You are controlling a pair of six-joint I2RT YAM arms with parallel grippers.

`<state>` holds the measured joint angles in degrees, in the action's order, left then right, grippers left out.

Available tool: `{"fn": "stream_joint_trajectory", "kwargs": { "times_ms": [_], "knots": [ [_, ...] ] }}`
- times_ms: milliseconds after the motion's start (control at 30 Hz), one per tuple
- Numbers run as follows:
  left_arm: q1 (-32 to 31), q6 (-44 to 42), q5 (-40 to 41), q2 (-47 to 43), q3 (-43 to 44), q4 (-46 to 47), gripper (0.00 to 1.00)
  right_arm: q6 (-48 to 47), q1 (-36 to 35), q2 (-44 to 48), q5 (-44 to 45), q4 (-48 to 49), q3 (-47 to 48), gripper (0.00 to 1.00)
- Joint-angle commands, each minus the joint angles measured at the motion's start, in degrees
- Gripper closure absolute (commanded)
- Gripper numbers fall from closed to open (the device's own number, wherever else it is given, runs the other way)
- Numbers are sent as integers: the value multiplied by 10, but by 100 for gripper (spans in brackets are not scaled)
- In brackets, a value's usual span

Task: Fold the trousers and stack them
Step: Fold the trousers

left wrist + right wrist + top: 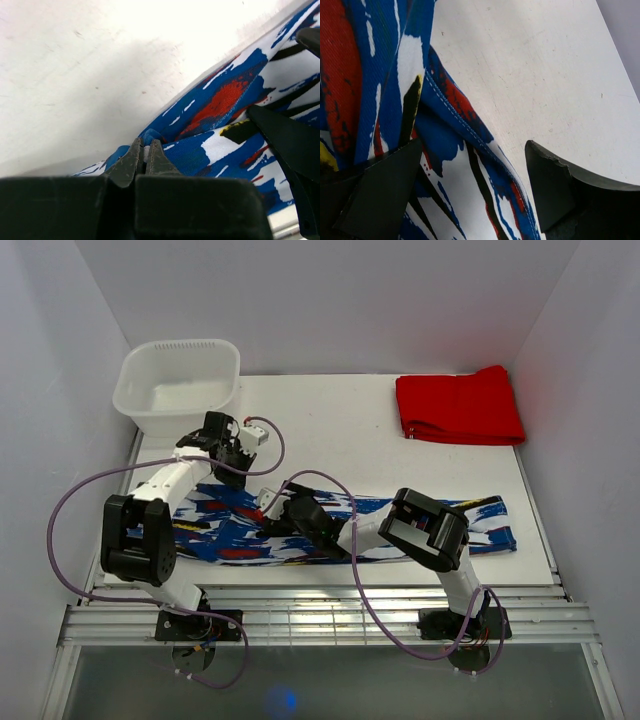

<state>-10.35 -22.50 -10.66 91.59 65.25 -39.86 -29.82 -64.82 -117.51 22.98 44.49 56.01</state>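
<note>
The trousers (400, 530), printed blue, white and red with black and yellow streaks, lie stretched left to right along the table's front. My left gripper (232, 466) is at their back edge, left of the middle. In the left wrist view its jaws (143, 152) are shut on a small fold of the trousers (220, 100). My right gripper (268, 523) reaches left over the trousers' middle. In the right wrist view it (472, 146) is open, one finger over the trousers (455, 185) and the other over bare table, straddling the stitched edge.
A plain red folded garment (460, 406) lies at the back right. A white plastic basin (178, 380) stands at the back left. The white table (330, 430) ends at a metal rail along the front. White walls enclose three sides.
</note>
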Motion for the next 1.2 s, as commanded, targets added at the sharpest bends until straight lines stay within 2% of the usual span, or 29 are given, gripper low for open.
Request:
{"fn": "stream_joint_trajectory", "kwargs": {
  "times_ms": [0,167,333,367,433,467,500,600,733,933,1167],
  "knots": [
    [18,10,97,-54,-2,143,100,-7,4,-34,17,-135,-30,10],
    [18,8,132,-70,-28,176,100,-7,5,-34,15,-141,-30,10],
    [19,-20,78,-80,-62,131,100,-5,5,-38,12,-146,-27,10],
    [18,-24,68,-78,-64,121,88,-6,4,-38,12,-148,-27,10],
    [18,-27,38,-73,-62,95,74,-11,4,-34,13,-148,-30,10],
    [18,-25,28,-70,-57,90,57,-15,4,-33,14,-143,-30,10],
    [19,-22,19,-68,-51,85,48,-19,4,-33,16,-137,-32,10],
    [18,-6,-3,-47,-15,76,36,-41,2,-36,23,-112,-42,10],
    [13,-5,-13,-9,33,68,32,-76,-2,-42,37,-72,-58,10],
    [-24,-18,-39,49,80,36,28,-87,-7,-50,43,-62,-57,10],
    [-49,-80,-91,79,79,-84,27,-86,-7,-54,44,-63,-48,10]
  ]
}}
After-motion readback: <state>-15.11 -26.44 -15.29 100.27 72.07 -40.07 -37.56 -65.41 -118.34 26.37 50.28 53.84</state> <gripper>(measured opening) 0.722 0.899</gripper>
